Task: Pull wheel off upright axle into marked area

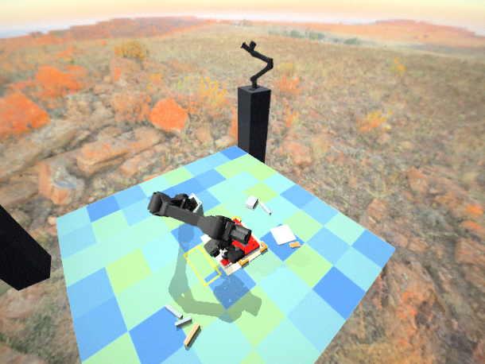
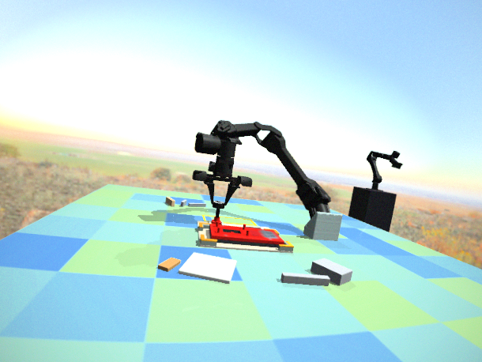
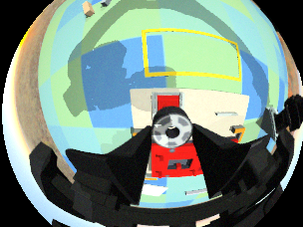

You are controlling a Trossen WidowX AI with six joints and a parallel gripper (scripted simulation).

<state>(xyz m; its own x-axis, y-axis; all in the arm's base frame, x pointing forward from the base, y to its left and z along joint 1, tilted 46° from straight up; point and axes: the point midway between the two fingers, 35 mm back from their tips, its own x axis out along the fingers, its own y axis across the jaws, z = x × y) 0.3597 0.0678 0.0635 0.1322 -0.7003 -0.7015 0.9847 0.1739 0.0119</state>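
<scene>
the gripper (image 2: 218,204) points straight down from the bent black arm (image 2: 290,164) and is clamped on the wheel (image 3: 171,129), a small grey disc with a dark centre held between the two fingers. in the wrist view the wheel sits over the near end of the red fixture (image 3: 171,159). in the exterior view the fingertips hang just above that end of the red fixture (image 2: 245,234), where a thin red upright rises toward them; whether the wheel has left the axle cannot be told. the fixture lies on a pale base plate with orange corners (image 2: 288,246). the yellow-outlined marked area (image 1: 202,265) is just beside the fixture on the checkered table (image 1: 119,318), and nothing lies inside it. a white slab (image 2: 208,267) and an orange block (image 2: 169,264) lie near the fixture, apart from it.
</scene>
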